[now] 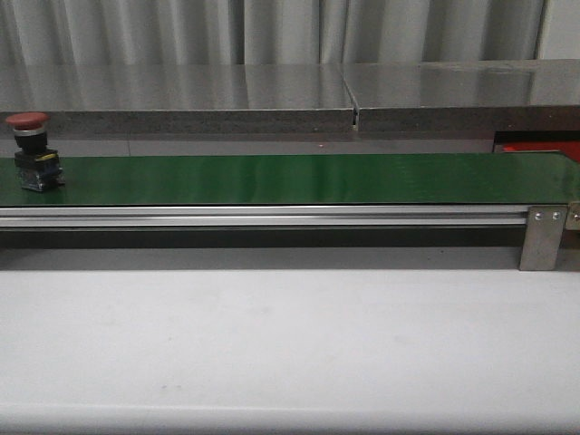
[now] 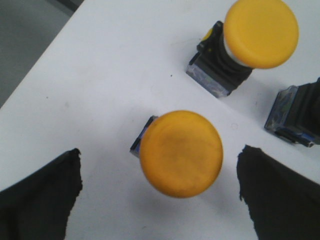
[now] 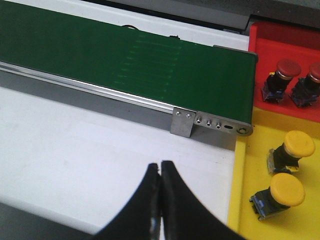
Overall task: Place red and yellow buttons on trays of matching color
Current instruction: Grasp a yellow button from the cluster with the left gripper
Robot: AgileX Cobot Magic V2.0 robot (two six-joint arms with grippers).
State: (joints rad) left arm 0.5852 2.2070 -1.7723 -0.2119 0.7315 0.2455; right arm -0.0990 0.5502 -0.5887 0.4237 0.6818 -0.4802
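Past the right-hand end of the green belt (image 3: 125, 55), part of the job done already: two red buttons (image 3: 280, 80) on the red tray (image 3: 260, 40), two yellow buttons (image 3: 292, 150) on the yellow tray (image 3: 245, 192) beside it, all four upright and apart from one another. Above the white table (image 3: 75, 150) near those trays, right gripper (image 3: 161, 175) with fingers pressed together and nothing between them. Looks idle for now.

Over on the left, more to sort. Left gripper (image 2: 160, 155) spread wide, one finger (image 2: 45, 195) on each side of a nearer yellow button (image 2: 181, 152), touching neither its cap nor its base. Poised to pinch it, by the look of things, but no grip yet. Just beyond, a second yellow button (image 2: 260, 32) on the same white surface (image 2: 110, 65), and beside that the dark base of a third button (image 2: 295, 117) at the frame edge (cap cut off, so colour impossible to tell). None of these on a tray.

At the far left of the belt in the front view, one lone red button (image 1: 29, 149), upright, well apart from the red tray, with only a sliver of that tray in sight at the far right.

Judged overall: somewhere in the middle. Four placed; at least two yellow and one red left to carry over, plus the unidentified one
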